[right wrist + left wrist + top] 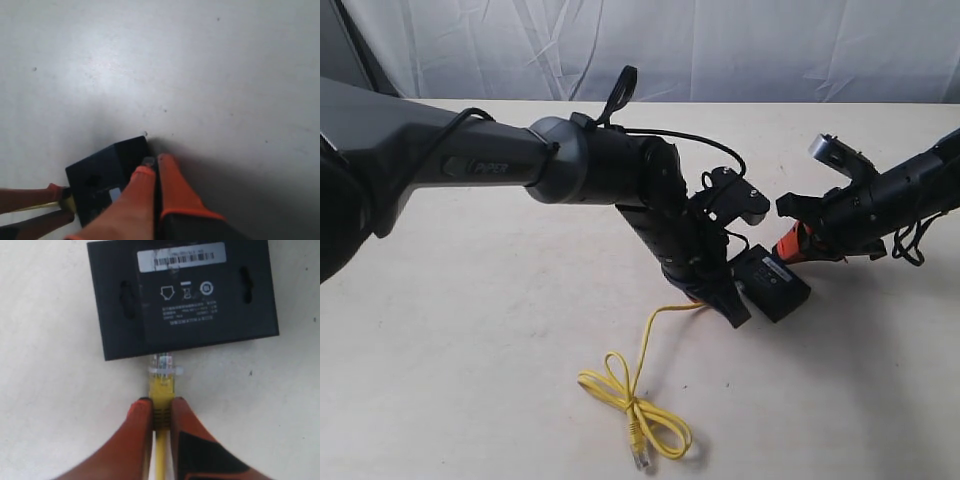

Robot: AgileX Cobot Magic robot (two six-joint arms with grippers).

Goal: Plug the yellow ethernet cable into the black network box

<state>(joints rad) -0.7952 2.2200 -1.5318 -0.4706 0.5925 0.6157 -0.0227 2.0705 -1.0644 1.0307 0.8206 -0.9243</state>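
The black network box [185, 295] lies flat on the table with its white label [181, 257] facing up. My left gripper [161, 407] is shut on the yellow boot of the yellow ethernet cable [161, 387]. The clear plug [162, 364] points at the box's near side and its tip touches that side. How far it sits in a port is hidden. The rest of the cable [632, 398] trails back in a loose loop to a free plug [640, 460]. My right gripper [153, 163] is shut and empty, its tips against the opposite edge of the box [100, 175].
The left arm [620, 175] reaches across the middle of the pale table [470, 350], and the right arm [890, 195] comes in from the right. A white curtain [720, 50] hangs behind the table's far edge.
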